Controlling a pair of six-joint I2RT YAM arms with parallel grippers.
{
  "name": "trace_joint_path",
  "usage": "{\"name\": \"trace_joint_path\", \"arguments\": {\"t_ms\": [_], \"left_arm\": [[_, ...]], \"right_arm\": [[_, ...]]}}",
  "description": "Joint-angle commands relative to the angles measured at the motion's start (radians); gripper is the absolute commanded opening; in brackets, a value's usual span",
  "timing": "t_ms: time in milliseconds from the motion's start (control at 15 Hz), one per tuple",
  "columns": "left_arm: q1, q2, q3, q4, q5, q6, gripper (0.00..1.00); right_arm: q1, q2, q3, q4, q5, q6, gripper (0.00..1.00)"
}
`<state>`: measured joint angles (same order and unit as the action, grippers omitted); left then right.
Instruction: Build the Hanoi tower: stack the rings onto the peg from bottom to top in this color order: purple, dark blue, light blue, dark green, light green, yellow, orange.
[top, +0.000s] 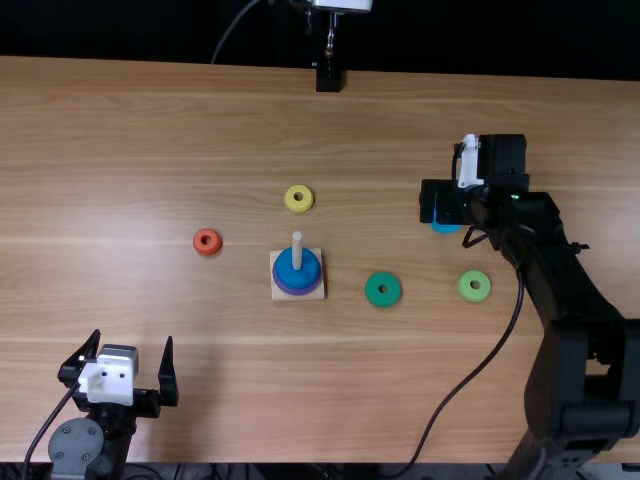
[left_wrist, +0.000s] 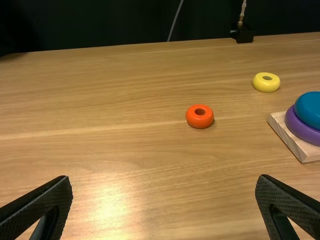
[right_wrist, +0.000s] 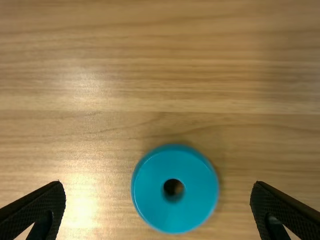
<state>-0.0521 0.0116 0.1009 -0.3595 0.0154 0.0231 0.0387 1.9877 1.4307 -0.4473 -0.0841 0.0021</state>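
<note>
Right gripper (right_wrist: 158, 186) is spread wide over the table (top: 150, 130), its fingers well apart with the light blue ring (right_wrist: 175, 212) lying flat between them, ungripped. Seen from above, that ring is between two and three o'clock of the peg (top: 297, 250), where the dark blue ring (top: 284, 268) sits on the purple ring (top: 297, 292), so light blue should be the next piece. To pick it well, lower squarely, line the fingers up with the ring's hole so they close across its full width, and squeeze evenly before lifting — an off-centre pinch could spin or tilt it. Lift level, high enough to clear the peg's tip, and carry it between eight and nine o'clock, centring the hole over the tip. Ease down without forcing — release only once it rests on dark blue. Keep the route clear of the dark green ring (top: 371, 290) at three o'clock of the peg, with the light green ring (top: 474, 297) farther out that way. Left gripper (top: 133, 338) is also wide and empty, at eight o'clock of the peg, and is best left out of this move.
</note>
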Motion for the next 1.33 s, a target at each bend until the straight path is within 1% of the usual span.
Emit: {"name": "trace_joint_path", "arguments": {"t_ms": [0, 67, 133, 533, 600, 733, 867, 1267], "left_arm": [[0.008, -0.012, -0.101, -0.086, 0.016, 0.008, 1.00], [0.008, -0.012, -0.101, -0.086, 0.016, 0.008, 1.00], [0.008, -0.012, -0.101, -0.086, 0.016, 0.008, 1.00], [0.008, -0.012, -0.101, -0.086, 0.016, 0.008, 1.00], [0.008, -0.012, -0.101, -0.086, 0.016, 0.008, 1.00], [0.008, -0.012, -0.101, -0.086, 0.016, 0.008, 1.00], [0.008, -0.012, -0.101, -0.086, 0.016, 0.008, 1.00], [0.008, -0.012, -0.101, -0.086, 0.016, 0.008, 1.00]], "right_arm": [[0.018, 0.036, 0.034, 0.001, 0.047, 0.005, 1.00], [0.020, 0.056, 0.034, 0.003, 0.104, 0.005, 1.00], [0.020, 0.079, 0.037, 0.003, 0.134, 0.005, 1.00], [0.020, 0.115, 0.065, -0.016, 0.137, 0.005, 1.00], [0.020, 0.118, 0.073, -0.027, 0.137, 0.009, 1.00], [0.020, 0.145, 0.100, -0.097, 0.136, 0.026, 1.00], [0.020, 0.158, 0.109, -0.128, 0.137, 0.026, 1.00], [0.018, 0.169, 0.112, -0.124, 0.137, 0.026, 1.00]]}}
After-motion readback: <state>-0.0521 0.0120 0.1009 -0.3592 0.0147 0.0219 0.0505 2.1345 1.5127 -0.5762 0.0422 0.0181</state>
